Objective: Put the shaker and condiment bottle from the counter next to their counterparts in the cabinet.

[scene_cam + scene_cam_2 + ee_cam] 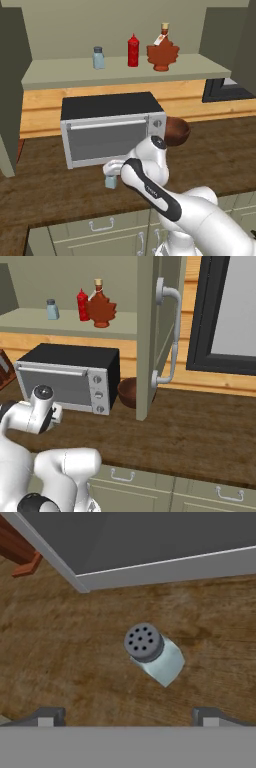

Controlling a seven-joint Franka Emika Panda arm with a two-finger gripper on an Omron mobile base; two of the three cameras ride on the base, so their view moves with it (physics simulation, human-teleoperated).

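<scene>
Dark brown wood-grain counter [60,185] runs below an olive-beige wall cabinet [125,67]. On its pale shelf, left to right, stand a small pale-blue grey-capped twin shaker [99,58], a plain red squeeze bottle [133,50] and the reddish-brown maple-leaf condiment bottle [162,51]. Below, a silver toaster oven [112,128] sits beside a brown bowl [176,131]. The pale-blue shaker [152,653] stands upright on the counter just before the oven, directly under the gripper [127,717], whose fingers are spread wide apart, touching nothing.
</scene>
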